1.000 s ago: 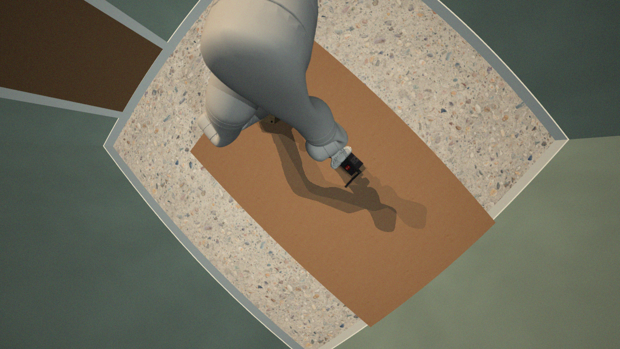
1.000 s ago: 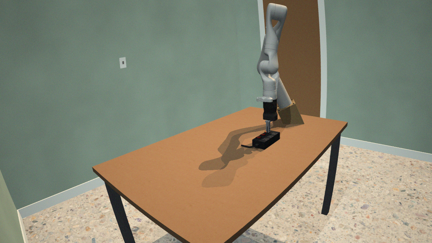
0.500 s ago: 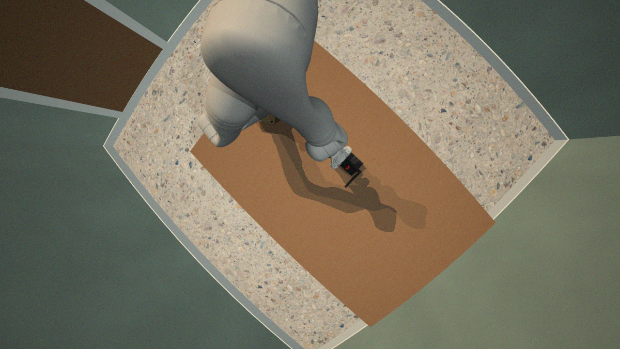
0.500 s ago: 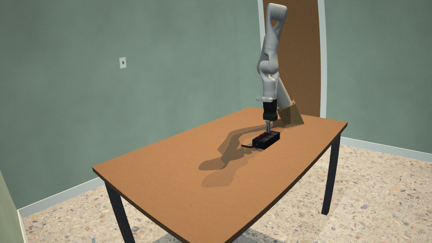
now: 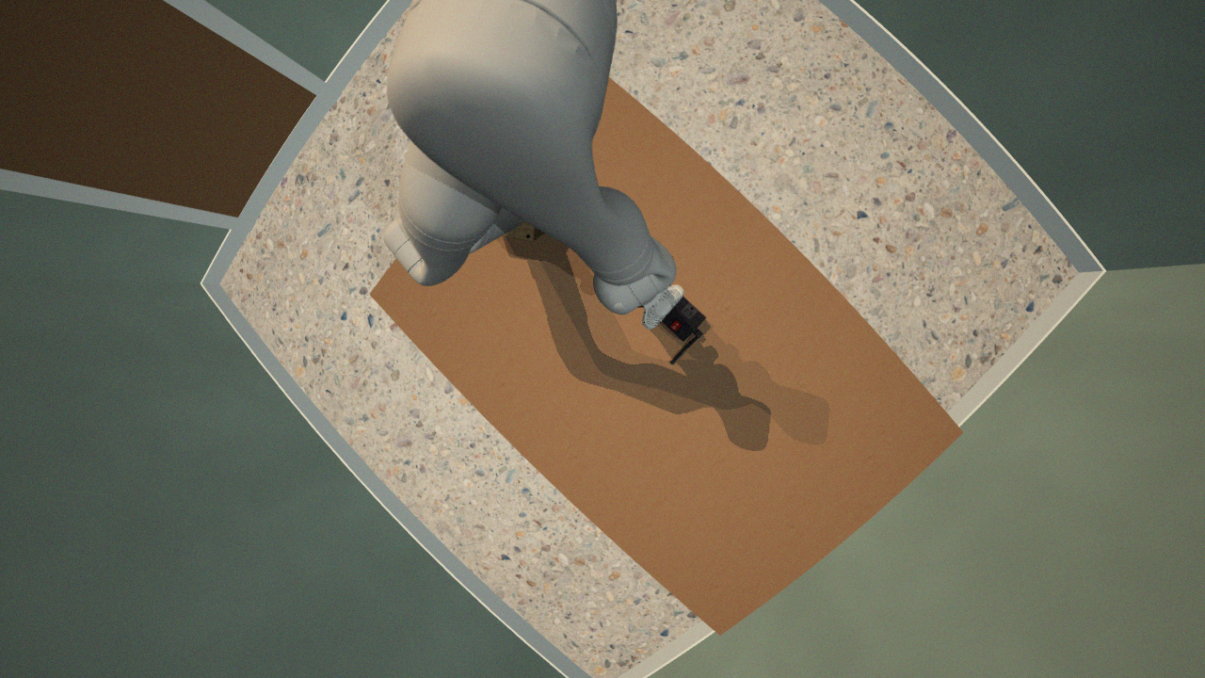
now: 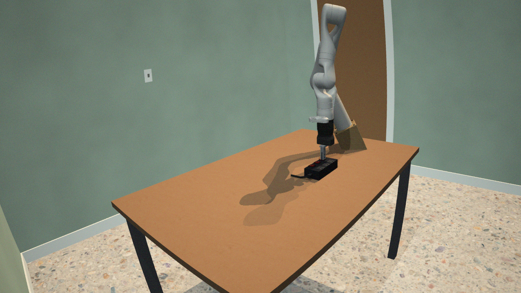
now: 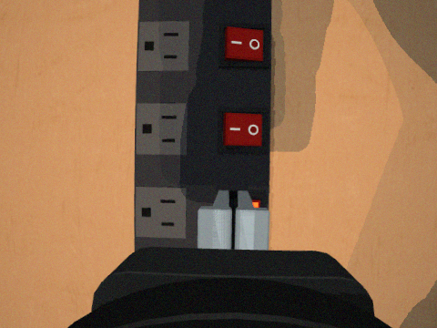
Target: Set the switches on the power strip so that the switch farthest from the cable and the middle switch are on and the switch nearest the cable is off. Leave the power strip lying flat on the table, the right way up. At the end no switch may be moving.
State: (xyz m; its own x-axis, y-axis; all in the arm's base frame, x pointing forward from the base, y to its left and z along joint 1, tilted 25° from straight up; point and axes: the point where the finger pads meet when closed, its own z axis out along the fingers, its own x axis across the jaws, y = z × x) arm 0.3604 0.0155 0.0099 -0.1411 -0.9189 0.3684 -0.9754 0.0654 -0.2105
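The switch nearest the cable (image 7: 244, 44) and the middle switch (image 7: 243, 129) are dark red. The switch farthest from the cable (image 7: 257, 204) is mostly hidden under my fingers; a bright orange-red glow shows beside them. My gripper (image 7: 232, 210) is shut and empty, its tips over that switch. The strip (image 6: 321, 167) and the gripper (image 6: 322, 149) also show in the exterior view.
The arm's tan base mount (image 6: 349, 136) stands on the table behind the strip. The arm (image 5: 514, 143) hides most of the strip (image 5: 683, 320) in the overhead view. The table's edges are far from the strip.
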